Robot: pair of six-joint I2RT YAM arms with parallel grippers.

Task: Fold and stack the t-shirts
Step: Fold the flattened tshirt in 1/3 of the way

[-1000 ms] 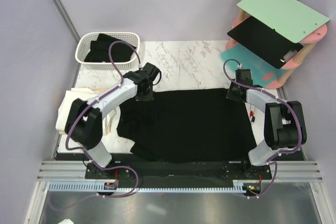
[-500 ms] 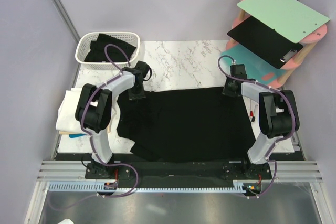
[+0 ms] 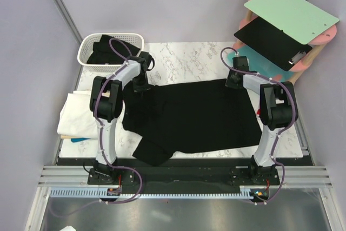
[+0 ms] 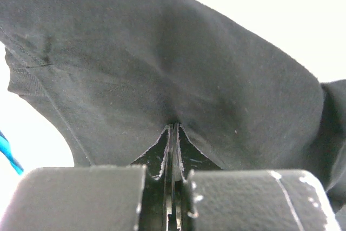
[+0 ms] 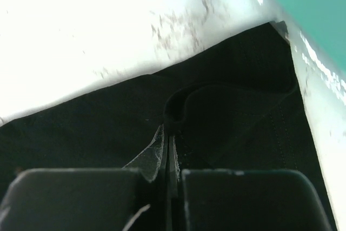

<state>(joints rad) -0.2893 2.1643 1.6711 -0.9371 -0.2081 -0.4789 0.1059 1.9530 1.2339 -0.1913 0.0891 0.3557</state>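
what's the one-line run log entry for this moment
left gripper: shut on black t-shirt, far-left corner | right gripper: shut on far-right corner | shirt: spread on table

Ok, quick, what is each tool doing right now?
Left tool: closed, pinching the black t-shirt.
Right tool: closed, pinching the same black t-shirt.

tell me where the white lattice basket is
In the top view the white plastic lattice basket sits at the far left corner of the marble table, just beyond the left end effector gripping the spread black cloth t-shirt.
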